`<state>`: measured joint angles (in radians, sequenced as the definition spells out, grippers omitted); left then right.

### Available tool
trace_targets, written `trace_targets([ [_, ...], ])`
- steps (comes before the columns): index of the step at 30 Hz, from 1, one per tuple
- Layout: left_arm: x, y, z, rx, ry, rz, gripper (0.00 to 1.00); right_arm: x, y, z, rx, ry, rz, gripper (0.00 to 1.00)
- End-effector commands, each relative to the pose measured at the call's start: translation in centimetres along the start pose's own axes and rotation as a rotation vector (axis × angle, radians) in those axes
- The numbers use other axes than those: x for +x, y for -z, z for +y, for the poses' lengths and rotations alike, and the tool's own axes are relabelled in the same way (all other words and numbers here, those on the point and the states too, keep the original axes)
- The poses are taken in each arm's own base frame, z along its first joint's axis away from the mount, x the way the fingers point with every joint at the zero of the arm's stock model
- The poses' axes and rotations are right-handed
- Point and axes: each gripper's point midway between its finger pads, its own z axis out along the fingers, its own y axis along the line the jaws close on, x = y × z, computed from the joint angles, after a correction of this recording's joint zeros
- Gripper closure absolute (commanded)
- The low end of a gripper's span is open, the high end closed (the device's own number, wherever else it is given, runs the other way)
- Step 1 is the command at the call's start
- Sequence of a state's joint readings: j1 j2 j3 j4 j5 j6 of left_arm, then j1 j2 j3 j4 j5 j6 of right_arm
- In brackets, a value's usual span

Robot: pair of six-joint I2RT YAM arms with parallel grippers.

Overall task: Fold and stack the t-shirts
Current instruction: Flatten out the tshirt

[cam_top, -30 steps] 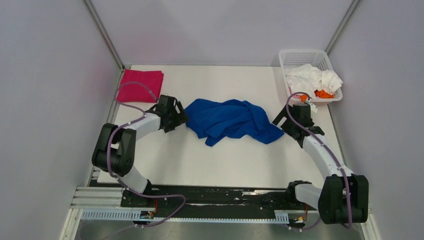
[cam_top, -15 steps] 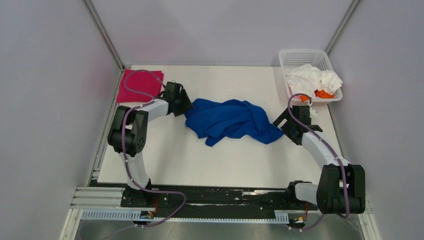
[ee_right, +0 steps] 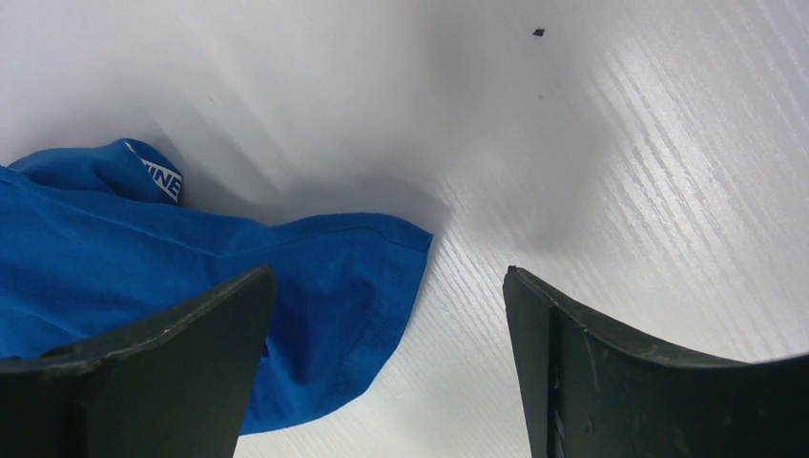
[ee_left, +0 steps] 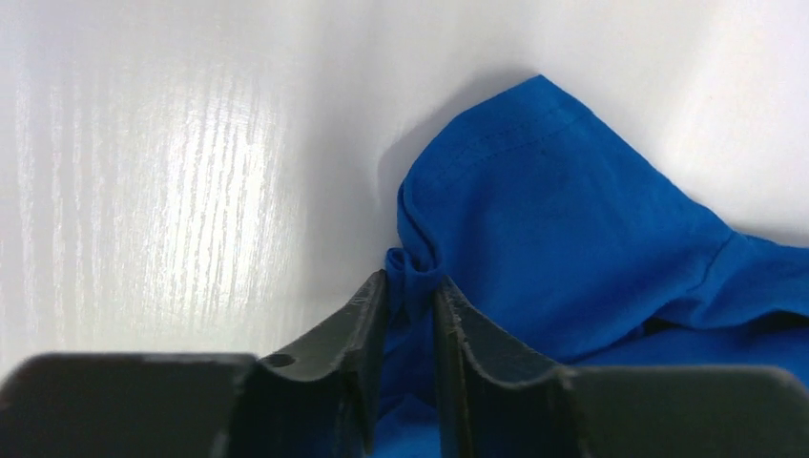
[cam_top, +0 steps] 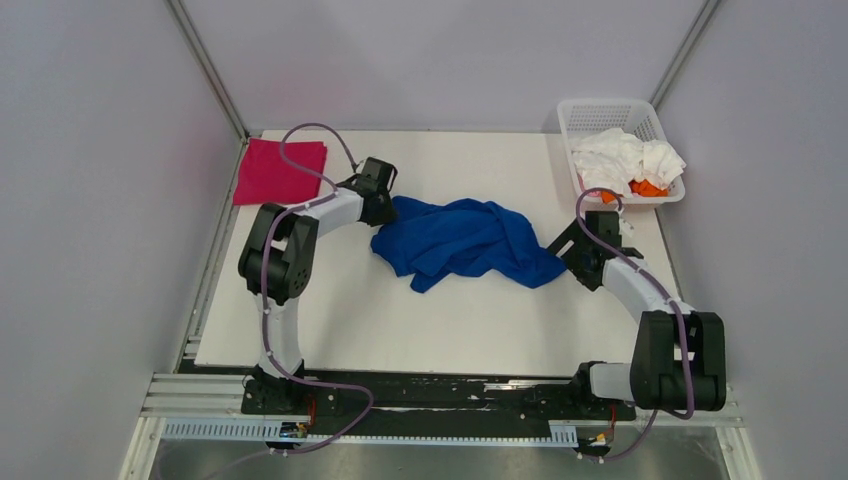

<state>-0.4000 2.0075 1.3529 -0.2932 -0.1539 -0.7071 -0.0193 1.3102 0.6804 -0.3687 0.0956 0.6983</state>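
Now that the left pincer (ee_left: 410, 283) has swung in from the left of the blue t-shirt (cam_top: 460, 240) and narrowed, it pinches a fold at that shirt's left edge. At the shirt's right end, the right pincer (ee_right: 386, 279) stands spread over the hem corner, gripping nothing. The shirt lies crumpled mid-worktop (cam_top: 450, 320) and looks ready to be pulled flat.

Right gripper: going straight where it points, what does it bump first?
The right gripper would probably meet the corner of the blue t-shirt first; it lies ahead between the open jaws, on the table. Depth is unclear.
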Motion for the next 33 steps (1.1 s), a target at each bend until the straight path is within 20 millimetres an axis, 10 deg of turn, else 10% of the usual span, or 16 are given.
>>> trace_targets([
  [1, 2.6, -0.9, 3.1, -0.141, -0.033, 0.082, 0.71, -1.8, -0.3, 1.9, -0.058, -0.020, -0.046, 0.14],
  [5, 1.8, -0.6, 2.9, -0.141, -0.043, 0.061, 0.99, -1.2, -0.9, 2.9, -0.093, -0.013, 0.006, 0.22],
  [11, 0.9, 0.0, 2.3, -0.110, -0.060, 0.029, 1.00, 0.9, -2.2, 3.5, -0.118, 0.014, 0.117, 0.32],
  [15, -0.9, 1.2, 1.6, -0.081, -0.065, -0.037, 1.00, 1.2, -2.4, 5.4, -0.144, 0.074, 0.115, 0.62],
  [20, -6.0, 4.9, 0.2, -0.055, -0.068, -0.200, 1.00, -4.1, -1.1, 7.4, -0.124, 0.132, -0.092, 1.00],
  [26, -13.1, 13.8, -0.8, -0.020, -0.067, -0.465, 1.00, -12.7, 7.1, 10.6, -0.218, 0.201, -0.433, 1.00],
  [33, -18.9, 30.0, -1.3, 0.155, -0.039, -0.827, 1.00, -19.4, 23.2, 13.0, -0.421, 0.255, -0.840, 1.00],
])
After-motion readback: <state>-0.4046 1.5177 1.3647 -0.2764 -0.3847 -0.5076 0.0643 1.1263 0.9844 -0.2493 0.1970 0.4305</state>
